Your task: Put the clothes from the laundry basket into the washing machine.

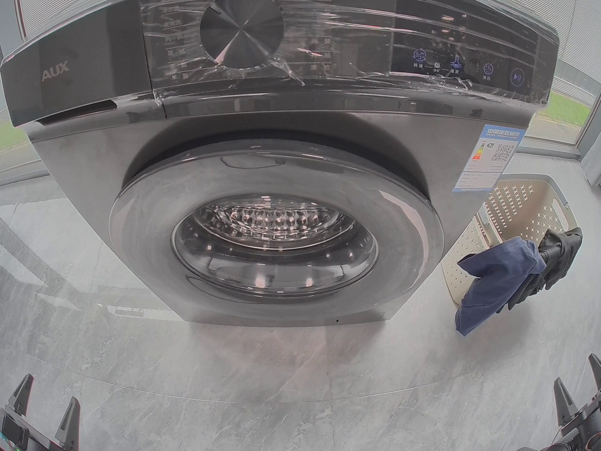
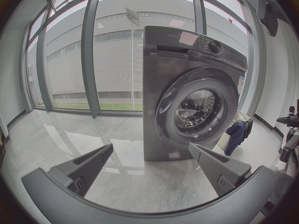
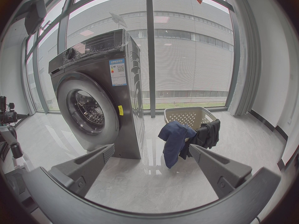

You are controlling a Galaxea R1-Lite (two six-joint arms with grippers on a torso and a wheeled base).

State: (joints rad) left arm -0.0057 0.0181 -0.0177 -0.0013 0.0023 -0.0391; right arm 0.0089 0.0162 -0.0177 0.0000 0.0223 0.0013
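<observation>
A grey front-loading washing machine [image 1: 275, 158] stands on the floor with its round door [image 1: 275, 245] closed. To its right sits a beige perforated laundry basket [image 1: 519, 208]. A blue garment [image 1: 498, 280] and a black garment [image 1: 554, 255] hang over the basket's front rim. My left gripper [image 1: 44, 405] is low at the front left, open and holding nothing. My right gripper [image 1: 579, 383] is low at the front right, open and holding nothing, well short of the basket. The wrist views show the machine [image 2: 190, 94], the basket [image 3: 190, 115], and the blue garment [image 3: 174, 140].
Glossy grey tiled floor [image 1: 282, 371] lies open between me and the machine. Floor-to-ceiling windows [image 3: 187, 47] run behind the machine and basket. A wall [image 3: 274, 78] stands to the right of the basket.
</observation>
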